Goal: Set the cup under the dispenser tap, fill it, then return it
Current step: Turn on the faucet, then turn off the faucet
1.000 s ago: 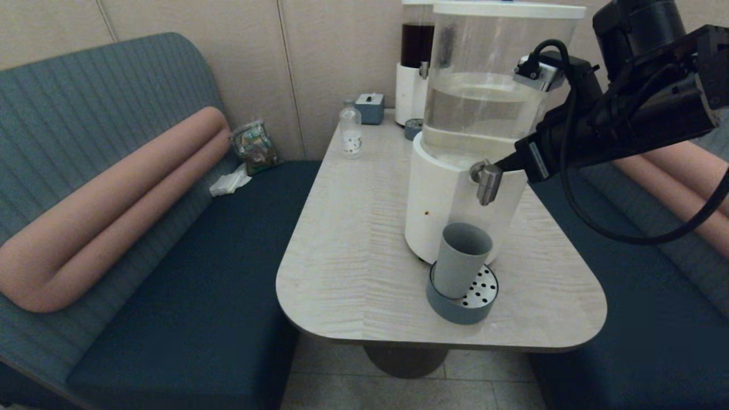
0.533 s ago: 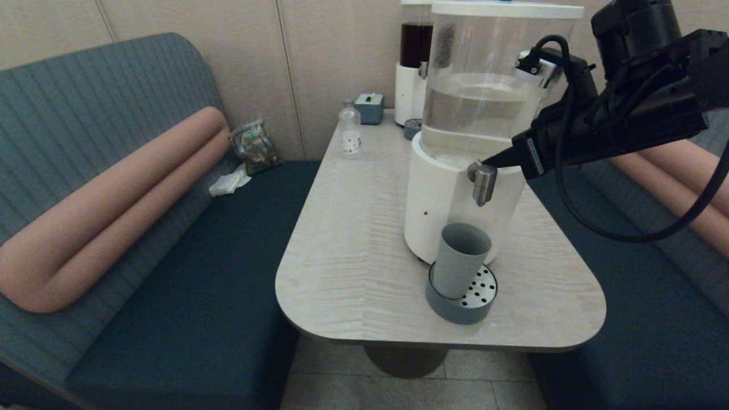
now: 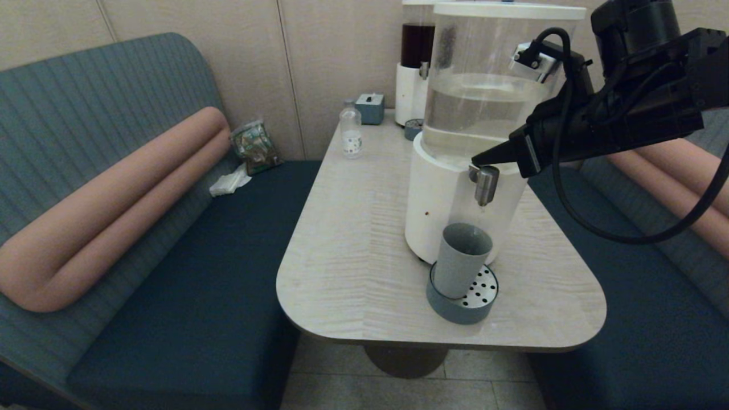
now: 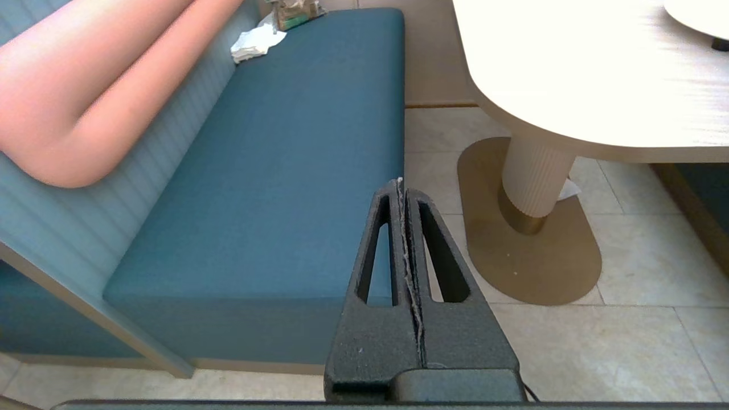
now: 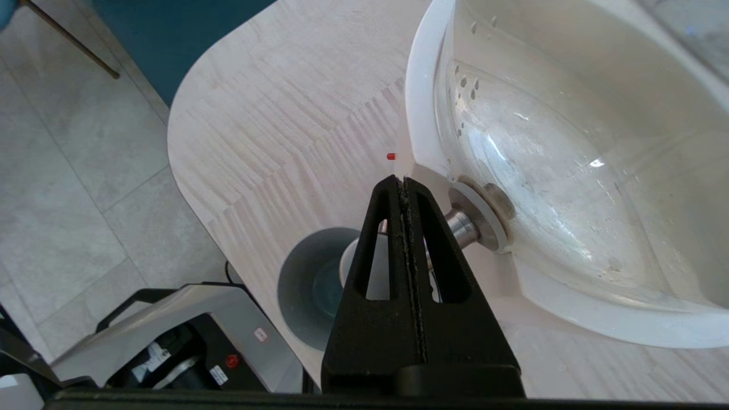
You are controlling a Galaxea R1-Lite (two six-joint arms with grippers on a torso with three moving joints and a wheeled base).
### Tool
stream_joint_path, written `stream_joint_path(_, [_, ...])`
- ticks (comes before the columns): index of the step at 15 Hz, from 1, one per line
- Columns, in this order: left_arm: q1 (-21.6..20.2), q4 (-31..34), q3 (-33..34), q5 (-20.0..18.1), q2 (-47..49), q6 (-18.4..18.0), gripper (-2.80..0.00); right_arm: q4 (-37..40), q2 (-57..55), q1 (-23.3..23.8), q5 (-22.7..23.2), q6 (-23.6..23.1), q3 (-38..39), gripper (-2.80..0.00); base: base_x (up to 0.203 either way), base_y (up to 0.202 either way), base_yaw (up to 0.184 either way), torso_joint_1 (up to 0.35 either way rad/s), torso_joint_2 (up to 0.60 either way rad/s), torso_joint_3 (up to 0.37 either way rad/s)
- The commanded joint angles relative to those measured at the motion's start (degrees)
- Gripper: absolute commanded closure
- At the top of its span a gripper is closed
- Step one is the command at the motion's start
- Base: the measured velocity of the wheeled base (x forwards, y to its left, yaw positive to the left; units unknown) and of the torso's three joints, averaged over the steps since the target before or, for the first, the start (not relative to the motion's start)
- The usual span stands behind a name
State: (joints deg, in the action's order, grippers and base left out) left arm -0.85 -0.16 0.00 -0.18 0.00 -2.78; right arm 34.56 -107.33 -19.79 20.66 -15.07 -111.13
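Right gripper (image 3: 479, 161) pressing the dispenser tap (image 3: 486, 184)
Its fingers are pressed together, empty, tip atop the tap; the cup (image 3: 460, 259) stands below on the tray (image 3: 450, 310), near the table's (image 3: 353, 256) front edge.

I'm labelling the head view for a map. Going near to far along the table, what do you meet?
Tray with the cup on it → big dispenser → small clear bottle → blue box → dark-liquid dispenser.
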Motion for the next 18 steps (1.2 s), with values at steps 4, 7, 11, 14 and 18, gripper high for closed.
stream_joint_path(4, [0.0, 0.0, 0.1, 0.0, 0.1, 0.0, 0.0, 0.3, 2.5, 2.6, -0.2, -0.1, 0.1, 0.0, 0.0, 0.0, 0.0, 0.0, 0.0, 0.0])
stream_joint_path(7, [0.0, 0.0, 0.0, 0.0, 0.1, 0.0, 0.0, 0.5, 6.3, 3.2, -0.2, 0.1, 0.5, 0.0, 0.0, 0.0, 0.0, 0.0, 0.0, 0.0])
stream_joint_path(11, [0.0, 0.0, 0.0, 0.0, 0.1, 0.0, 0.0, 0.6, 13.8, 5.5, -0.3, 0.6, 2.5, 0.0, 0.0, 0.0, 0.0, 0.0, 0.0, 0.0])
stream_joint_path(14, [0.0, 0.0, 0.1, 0.0, 0.1, 0.0, 0.0, 0.6, 20.7, 10.1, -0.6, 0.6, 9.4, 0.0, 0.0, 0.0, 0.0, 0.0, 0.0, 0.0])
stream_joint_path(18, [0.0, 0.0, 0.0, 0.0, 0.1, 0.0, 0.0, 0.7, 30.7, 17.5, -0.9, 0.6, 23.1, 0.0, 0.0, 0.0, 0.0, 0.0, 0.0, 0.0])
